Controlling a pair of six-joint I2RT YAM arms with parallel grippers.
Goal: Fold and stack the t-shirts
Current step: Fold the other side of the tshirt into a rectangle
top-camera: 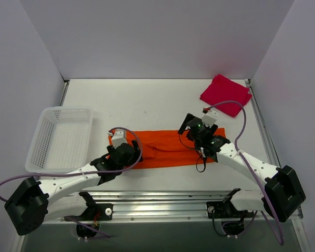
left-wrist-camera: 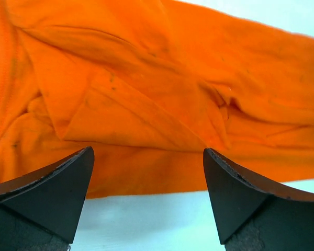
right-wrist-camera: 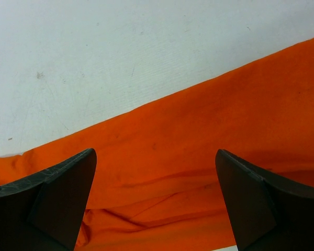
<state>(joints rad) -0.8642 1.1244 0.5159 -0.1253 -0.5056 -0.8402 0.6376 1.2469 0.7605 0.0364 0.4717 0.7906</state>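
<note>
The orange t-shirt [top-camera: 165, 148] lies folded into a long strip across the table's near middle. It fills the left wrist view [left-wrist-camera: 162, 94] and the lower half of the right wrist view [right-wrist-camera: 209, 151]. My left gripper [top-camera: 127, 152] is open and empty over the strip's left end [left-wrist-camera: 147, 157]. My right gripper [top-camera: 199, 134] is open and empty over the strip's right end [right-wrist-camera: 156, 157]. The crimson-pink red t-shirt [top-camera: 226, 95] lies folded at the far right corner.
A white mesh basket [top-camera: 60, 137] stands at the left edge of the table. White walls close the back and sides. A metal rail [top-camera: 163, 202] runs along the near edge between the arm bases.
</note>
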